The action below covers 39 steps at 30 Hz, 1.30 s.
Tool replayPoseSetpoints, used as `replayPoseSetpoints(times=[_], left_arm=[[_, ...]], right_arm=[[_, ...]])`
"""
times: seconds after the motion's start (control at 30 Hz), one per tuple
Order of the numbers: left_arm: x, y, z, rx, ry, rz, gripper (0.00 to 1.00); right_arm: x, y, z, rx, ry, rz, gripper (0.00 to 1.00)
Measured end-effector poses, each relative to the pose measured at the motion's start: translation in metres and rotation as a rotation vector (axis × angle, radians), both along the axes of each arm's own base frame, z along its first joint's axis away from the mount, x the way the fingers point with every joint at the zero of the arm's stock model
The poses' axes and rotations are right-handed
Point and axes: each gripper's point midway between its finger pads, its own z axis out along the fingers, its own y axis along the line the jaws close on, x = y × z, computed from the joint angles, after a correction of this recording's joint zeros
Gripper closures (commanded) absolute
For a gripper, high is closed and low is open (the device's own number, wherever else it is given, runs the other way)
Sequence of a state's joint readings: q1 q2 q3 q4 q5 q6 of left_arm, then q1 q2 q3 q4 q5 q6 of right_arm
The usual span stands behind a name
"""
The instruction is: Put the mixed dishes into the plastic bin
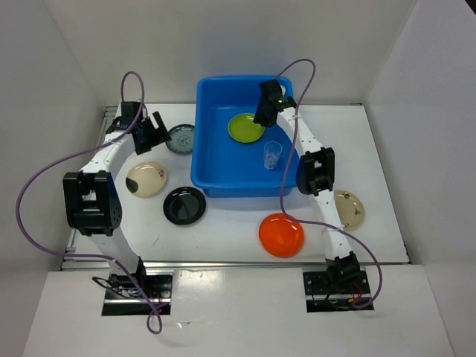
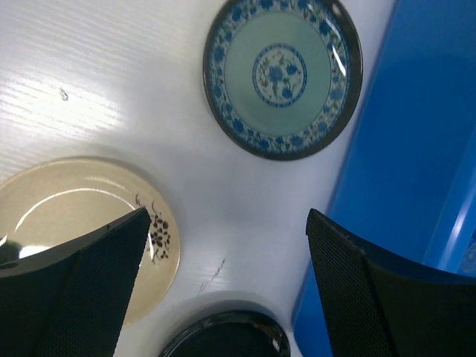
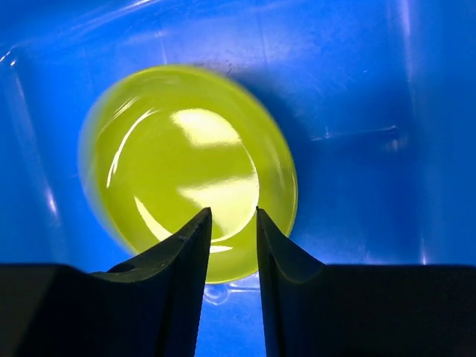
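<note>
The blue plastic bin (image 1: 199, 178) stands at the back middle. In it lie a lime green plate (image 1: 245, 127) and a clear glass cup (image 1: 272, 155). My right gripper (image 1: 262, 115) hovers over the lime plate (image 3: 186, 149) with its jaws (image 3: 234, 213) a little apart and empty. My left gripper (image 1: 160, 126) is wide open (image 2: 227, 223) above the table, left of the bin. Below it are the blue-patterned plate (image 2: 282, 74), a cream plate (image 2: 67, 208) and the black plate (image 2: 223, 338). A second glass cup is not in view.
The orange plate (image 1: 281, 234) lies in front of the bin. The second cream plate (image 1: 348, 208) lies at the right, beside my right arm. White walls enclose the table on three sides. The bin's wall (image 2: 416, 149) is close to my left gripper's right finger.
</note>
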<state>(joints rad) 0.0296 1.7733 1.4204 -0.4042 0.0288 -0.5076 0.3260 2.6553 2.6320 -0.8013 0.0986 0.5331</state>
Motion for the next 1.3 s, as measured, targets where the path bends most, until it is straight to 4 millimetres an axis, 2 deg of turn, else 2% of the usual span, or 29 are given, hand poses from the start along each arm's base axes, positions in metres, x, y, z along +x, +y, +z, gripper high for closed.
replayPoseSetpoints(times=[0.07, 0.17, 0.2, 0.23, 0.3, 0.37, 0.4, 0.53, 0.63, 0.67, 0.73, 0.8, 0.87, 1.03, 1.17, 1.2, 1.27, 1.3], left_arm=[[0.007, 0.006, 0.0, -0.024, -0.016, 0.025, 0.07], [0.02, 0.02, 0.002, -0.06, -0.045, 0.072, 0.15], [0.028, 0.026, 0.004, -0.08, -0.056, 0.091, 0.19], [0.038, 0.033, 0.004, -0.096, -0.068, 0.104, 0.3], [0.062, 0.044, 0.004, -0.135, -0.107, 0.14, 0.4], [0.077, 0.054, -0.009, -0.17, -0.115, 0.172, 0.51], [0.082, 0.056, -0.018, -0.19, -0.108, 0.187, 0.53], [0.096, 0.053, -0.062, -0.246, -0.036, 0.208, 0.5], [0.096, 0.048, -0.093, -0.275, 0.023, 0.211, 0.46], [0.094, 0.045, -0.099, -0.282, 0.04, 0.208, 0.46], [0.097, 0.041, -0.098, -0.306, 0.037, 0.205, 0.46], [0.1, 0.037, -0.094, -0.317, 0.029, 0.192, 0.46], [0.102, 0.033, -0.092, -0.324, 0.024, 0.18, 0.46], [0.106, 0.016, -0.101, -0.345, 0.034, 0.145, 0.5], [0.113, -0.003, -0.103, -0.36, 0.03, 0.107, 0.68], [0.115, -0.005, -0.104, -0.357, 0.028, 0.104, 0.8], [0.116, -0.009, -0.107, -0.365, 0.034, 0.103, 0.97], [0.117, -0.011, -0.104, -0.387, 0.028, 0.094, 1.0]], right_arm=[[-0.001, 0.002, 0.0, 0.009, 0.003, 0.011, 0.57], [-0.003, 0.008, 0.006, 0.032, 0.003, 0.04, 0.55], [-0.005, 0.011, 0.009, 0.043, 0.003, 0.054, 0.55], [-0.006, 0.013, 0.016, 0.056, 0.0, 0.067, 0.55], [-0.011, 0.018, 0.035, 0.08, -0.013, 0.1, 0.55], [-0.02, 0.019, 0.063, 0.097, -0.04, 0.127, 0.55], [-0.027, 0.018, 0.078, 0.102, -0.05, 0.136, 0.55], [-0.066, 0.003, 0.155, 0.108, -0.146, 0.148, 0.54], [-0.095, -0.012, 0.213, 0.107, -0.25, 0.137, 0.54], [-0.101, -0.016, 0.228, 0.107, -0.285, 0.134, 0.54], [-0.112, -0.023, 0.251, 0.108, -0.338, 0.128, 0.54], [-0.119, -0.029, 0.259, 0.101, -0.36, 0.117, 0.54], [-0.121, -0.032, 0.254, 0.089, -0.352, 0.107, 0.54], [-0.123, -0.038, 0.217, 0.048, -0.272, 0.089, 0.54], [-0.124, -0.043, 0.207, 0.028, -0.252, 0.072, 0.54], [-0.124, -0.044, 0.207, 0.026, -0.252, 0.068, 0.54], [-0.126, -0.048, 0.207, 0.017, -0.251, 0.057, 0.54], [-0.127, -0.05, 0.206, 0.014, -0.251, 0.053, 0.54]])
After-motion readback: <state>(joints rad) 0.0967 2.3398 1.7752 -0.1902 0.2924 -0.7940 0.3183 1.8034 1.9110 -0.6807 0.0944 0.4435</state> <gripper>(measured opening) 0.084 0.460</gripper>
